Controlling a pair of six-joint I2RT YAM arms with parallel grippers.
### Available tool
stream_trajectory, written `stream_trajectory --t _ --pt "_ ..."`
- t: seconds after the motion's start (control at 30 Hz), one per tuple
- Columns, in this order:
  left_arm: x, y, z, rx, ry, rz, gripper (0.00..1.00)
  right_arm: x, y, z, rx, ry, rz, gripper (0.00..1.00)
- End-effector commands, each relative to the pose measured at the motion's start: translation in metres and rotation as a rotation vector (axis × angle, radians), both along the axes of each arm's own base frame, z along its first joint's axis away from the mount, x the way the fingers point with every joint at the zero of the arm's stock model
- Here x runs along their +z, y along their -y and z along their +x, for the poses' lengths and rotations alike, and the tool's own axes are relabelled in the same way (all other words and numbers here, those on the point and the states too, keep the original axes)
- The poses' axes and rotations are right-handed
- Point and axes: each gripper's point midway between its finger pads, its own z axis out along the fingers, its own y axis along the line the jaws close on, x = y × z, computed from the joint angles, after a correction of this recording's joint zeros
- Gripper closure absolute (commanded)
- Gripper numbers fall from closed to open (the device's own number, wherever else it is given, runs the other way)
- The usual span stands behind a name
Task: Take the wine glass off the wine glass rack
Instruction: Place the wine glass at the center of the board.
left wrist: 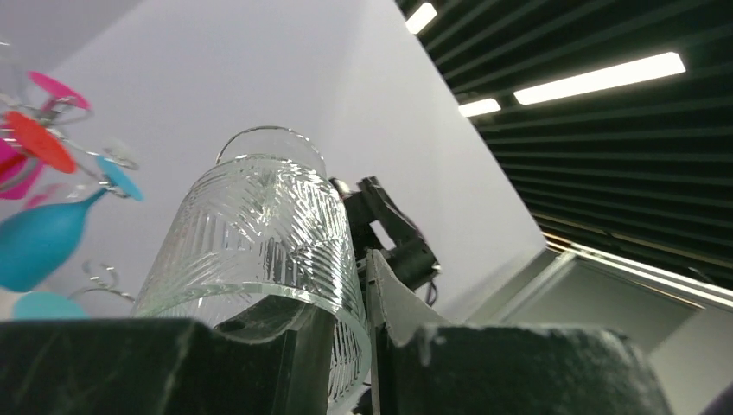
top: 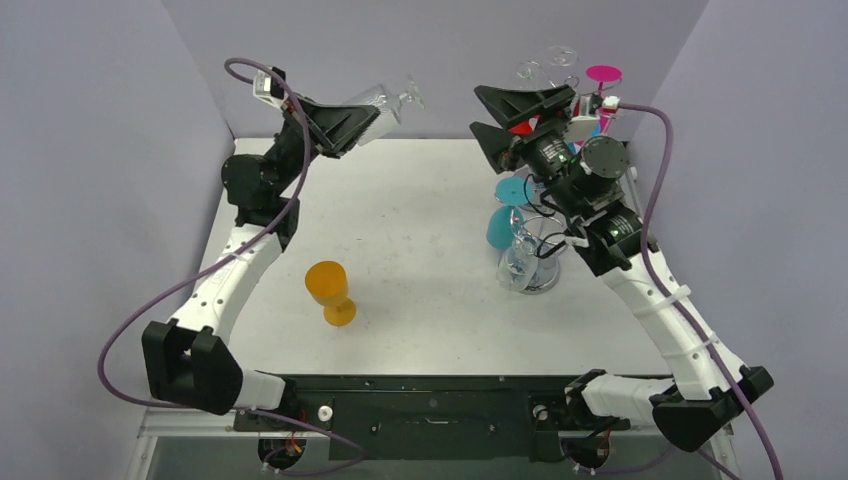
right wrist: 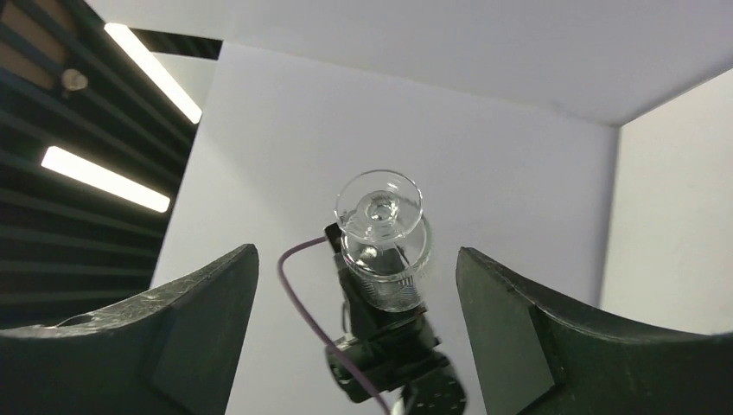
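Wine glass (top: 390, 98), clear with a cut ribbed pattern, lies almost horizontal, foot pointing right. Left end effector (top: 368, 118) is clamped on its bowl; right end effector (top: 478, 110) stands apart.

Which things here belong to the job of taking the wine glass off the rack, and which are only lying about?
Job: clear wine glass, held by the left gripper; wine glass rack; right gripper, open.
Lying about: orange goblet on the table; teal glass on the rack.
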Motion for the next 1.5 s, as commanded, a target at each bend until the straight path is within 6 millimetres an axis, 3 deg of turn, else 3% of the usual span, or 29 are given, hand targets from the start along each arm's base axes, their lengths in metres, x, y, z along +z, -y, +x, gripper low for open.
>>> stream_trajectory --t 0.0,0.1,0.13,0.23,0.27,0.3,0.33,0.43,0.57,0.8,1.0,1.27,1.47 --pt "-0.011 -0.02 0.012 0.175 -0.053 0.194 1.0 -0.024 0.045 0.004 -0.159 0.008 -0.242 0.19" --pt "-0.039 -0.046 0.031 0.381 -0.079 0.42 1.0 -0.039 0.07 0.001 -0.235 -0.011 -0.414 0.18" --pt "-0.057 -0.058 0.04 0.426 -0.191 0.501 1.0 -0.041 0.076 0.001 -0.259 -0.017 -0.448 0.18" --pt "-0.097 -0.09 0.056 0.592 -0.263 0.762 1.0 -0.051 0.093 -0.002 -0.311 -0.033 -0.588 0.17" --pt "-0.107 -0.109 0.058 0.674 -0.348 0.84 1.0 -0.053 0.095 -0.003 -0.318 -0.035 -0.609 0.17" --pt "-0.134 -0.122 0.058 0.697 -0.404 0.968 1.0 -0.057 0.096 -0.004 -0.315 -0.037 -0.643 0.17" --pt "-0.135 -0.144 0.064 0.806 -0.415 1.045 1.0 -0.059 0.097 -0.004 -0.311 -0.036 -0.659 0.16" --pt "-0.175 -0.183 0.069 0.916 -0.562 1.236 1.0 -0.07 0.097 -0.007 -0.292 -0.04 -0.72 0.15" --pt "-0.225 -0.213 0.078 0.957 -0.689 1.409 1.0 -0.088 0.099 -0.007 -0.271 -0.079 -0.811 0.13" --pt "-0.303 -0.237 0.099 0.908 -0.849 1.573 1.0 -0.109 0.108 -0.011 -0.263 -0.107 -0.929 0.13" --pt "-0.353 -0.247 0.116 0.857 -0.942 1.671 1.0 -0.129 0.117 -0.015 -0.238 -0.117 -1.023 0.13" --pt "-0.402 -0.264 0.135 0.789 -1.04 1.703 1.0 -0.15 0.143 -0.019 -0.276 -0.159 -1.114 0.12" --pt "-0.424 -0.267 0.141 0.741 -1.079 1.678 1.0 -0.153 0.151 -0.023 -0.285 -0.16 -1.123 0.12"
